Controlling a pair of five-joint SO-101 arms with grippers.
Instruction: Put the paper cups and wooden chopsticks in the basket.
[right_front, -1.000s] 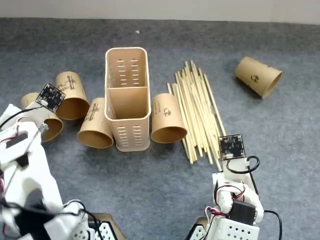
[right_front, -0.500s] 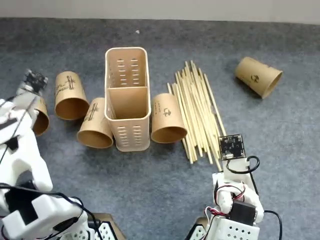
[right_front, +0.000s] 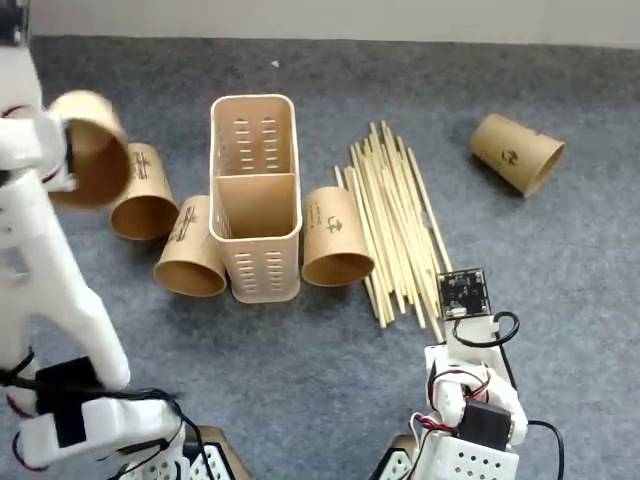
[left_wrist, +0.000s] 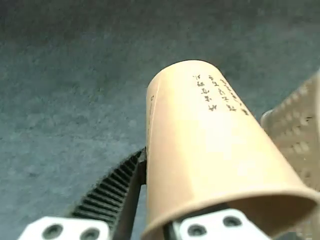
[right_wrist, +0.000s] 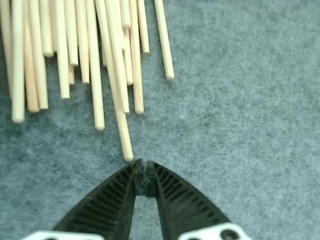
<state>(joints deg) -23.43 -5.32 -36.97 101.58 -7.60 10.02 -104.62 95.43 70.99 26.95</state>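
Note:
My left gripper (right_front: 62, 160) is raised at the far left, shut on a tan paper cup (right_front: 90, 148) held above the table; in the left wrist view this cup (left_wrist: 215, 150) sits between the toothed fingers (left_wrist: 112, 192). A tall slotted beige basket (right_front: 255, 195) stands in the middle. Three cups lie on their sides beside it: two on its left (right_front: 140, 190) (right_front: 190, 250) and one on its right (right_front: 335, 238). Another cup (right_front: 518, 152) lies at the far right. A pile of wooden chopsticks (right_front: 395, 220) (right_wrist: 75, 55) lies right of the basket. My right gripper (right_wrist: 144, 172) is shut and empty, just short of the chopstick ends.
Grey carpet covers the whole table. A pale strip (right_front: 320, 18) runs along its far edge. The right arm's base (right_front: 465, 420) sits at the near edge, with open carpet to its right and in front of the basket.
My left arm has lifted a cup off the carpet at the far left and raised it upward and away. The right arm has stayed still.

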